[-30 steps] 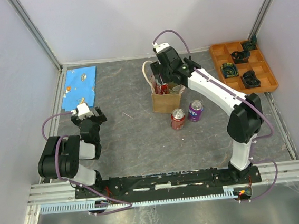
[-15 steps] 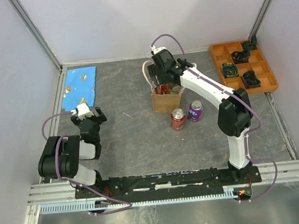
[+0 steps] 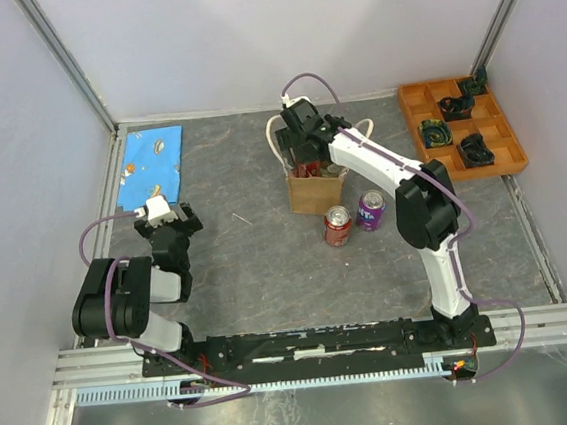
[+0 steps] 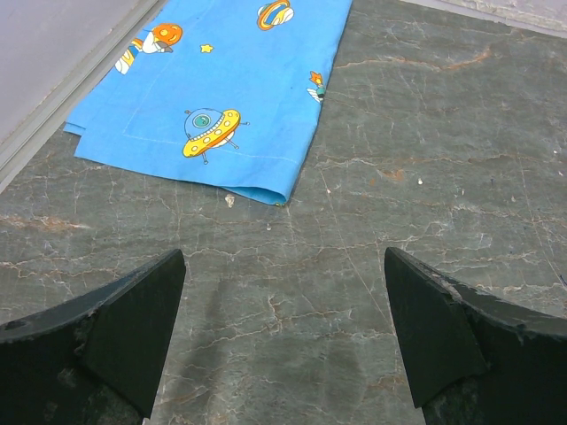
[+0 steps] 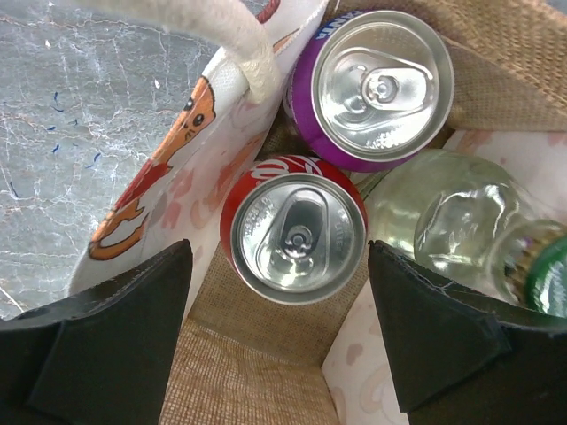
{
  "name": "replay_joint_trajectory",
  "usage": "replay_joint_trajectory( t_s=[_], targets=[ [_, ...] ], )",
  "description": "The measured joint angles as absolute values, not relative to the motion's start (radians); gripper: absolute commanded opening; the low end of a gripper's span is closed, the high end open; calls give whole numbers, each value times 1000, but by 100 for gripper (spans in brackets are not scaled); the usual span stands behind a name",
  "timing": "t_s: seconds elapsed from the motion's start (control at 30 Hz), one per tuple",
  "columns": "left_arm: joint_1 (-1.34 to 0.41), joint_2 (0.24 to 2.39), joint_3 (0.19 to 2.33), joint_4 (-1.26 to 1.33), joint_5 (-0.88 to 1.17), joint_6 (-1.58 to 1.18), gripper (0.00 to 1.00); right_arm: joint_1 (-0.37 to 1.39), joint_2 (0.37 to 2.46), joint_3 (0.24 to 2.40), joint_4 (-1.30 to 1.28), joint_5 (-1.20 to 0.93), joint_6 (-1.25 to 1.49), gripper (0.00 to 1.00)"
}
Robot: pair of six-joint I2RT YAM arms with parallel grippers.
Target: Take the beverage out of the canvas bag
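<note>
The tan canvas bag (image 3: 317,191) with cream handles stands mid-table. My right gripper (image 3: 303,155) hangs open over its mouth. In the right wrist view the bag (image 5: 257,372) holds a red can (image 5: 294,235), a purple can (image 5: 372,86) and a clear glass bottle (image 5: 452,226), the cans upright and the bottle tilted. The open right gripper (image 5: 288,332) is just above and beside the red can, touching nothing. A second red can (image 3: 337,225) and a second purple can (image 3: 370,209) stand on the table in front of the bag. My left gripper (image 4: 283,345) is open and empty over bare table at the near left.
A blue patterned cloth (image 3: 153,160) lies at the far left, also in the left wrist view (image 4: 221,88). An orange compartment tray (image 3: 461,127) with dark parts sits at the far right. Metal frame posts and white walls bound the table.
My right gripper has moved left and lowered toward the bag's mouth, the arm folding closer in. The left arm has not moved.
</note>
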State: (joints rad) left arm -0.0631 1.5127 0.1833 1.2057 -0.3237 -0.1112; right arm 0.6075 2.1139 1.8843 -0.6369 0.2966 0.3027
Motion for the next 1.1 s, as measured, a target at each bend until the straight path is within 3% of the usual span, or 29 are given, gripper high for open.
replay_joint_trajectory(
  t_s=[0.3,0.47,0.57,0.73,1.1],
  targets=[
    [-63,1513,184,1206,-324,-111,99,597,2178,1935,-643,307,311,87],
    [-63,1513,184,1206,-324,-111,99,590,2216,1942,-636,310,315,75],
    [-63,1513,184,1206,-324,-111,99,587,2226,1947,-637,314,316,57],
    [-63,1513,184,1206,-324,-111,99,586,2227,1948,-637,315,317,1],
    [-63,1513,184,1206,-324,-111,99,589,2207,1923,-618,314,288,0]
  ],
)
